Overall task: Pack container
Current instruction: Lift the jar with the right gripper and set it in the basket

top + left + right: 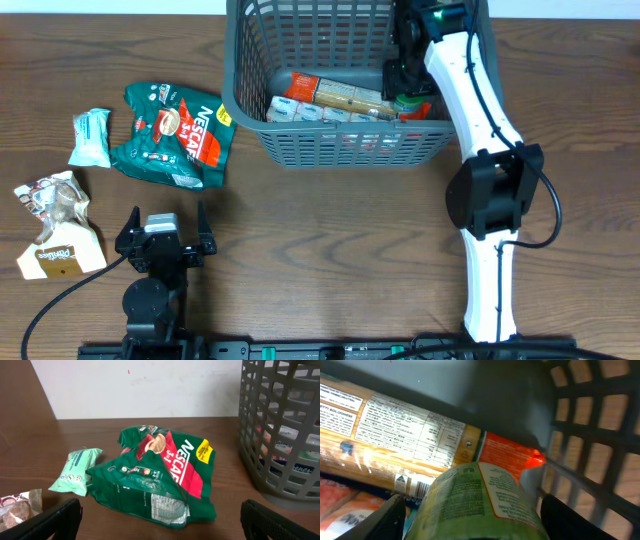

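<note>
Well, far left on the table (pixel 330 260) lies a brown and white snack bag (pixel 55 228). Next come a small mint-green pack (pixel 92 137) and a crumpled green Nescafe bag (pixel 175 135). The left gripper (pixel 168 222) sits near them, fingers wide apart, holding nothing. To the right, at the back of the table, stands the grey container (pixel 330 150) with packets inside. The right gripper (pixel 472 510) reaches into its right end. A green round pack (pixel 470 490) fills the gap between its fingers, beside a long yellow packet (pixel 395 430). I cannot tell if the fingers squeeze it.
</note>
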